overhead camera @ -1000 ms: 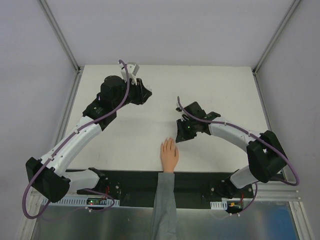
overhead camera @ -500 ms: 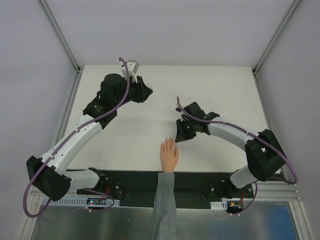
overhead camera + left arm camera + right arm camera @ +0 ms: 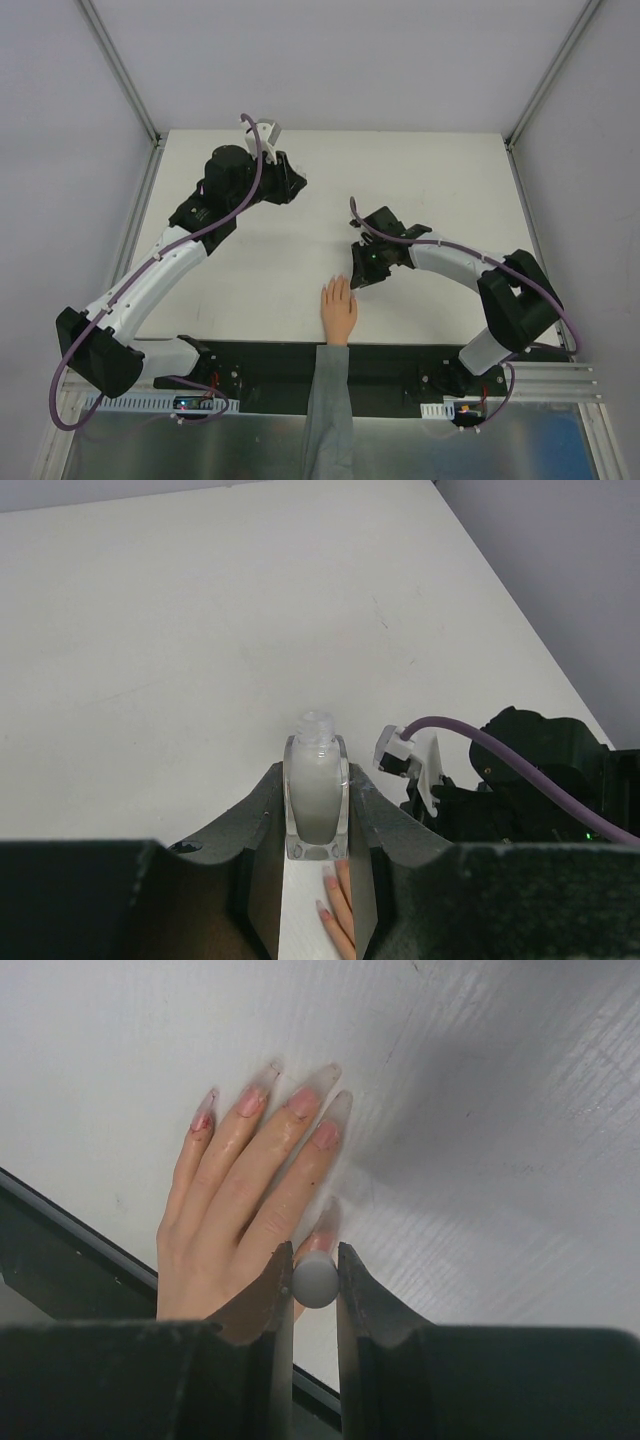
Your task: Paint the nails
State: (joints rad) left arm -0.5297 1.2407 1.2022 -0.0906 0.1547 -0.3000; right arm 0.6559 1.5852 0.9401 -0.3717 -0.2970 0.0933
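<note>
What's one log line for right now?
left gripper: shut on polish bottle | right gripper: shut on grey cap, near hand | nails: pinkish

Arms: two, left arm (image 3: 158,268) and right arm (image 3: 452,259)
Hand (image 3: 338,310): one
Nails (image 3: 302,1103): five showing, thumb's half hidden
Polish bottle (image 3: 317,805): one
Grey round cap (image 3: 316,1280): one

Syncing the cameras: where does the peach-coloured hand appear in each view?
Top external: hand low centre, at the near edge of the table.
Left wrist: only fingertips, bottom edge, below the bottle.
Right wrist: left of centre, above the grey cap.
Shared landmark: the white table.
</note>
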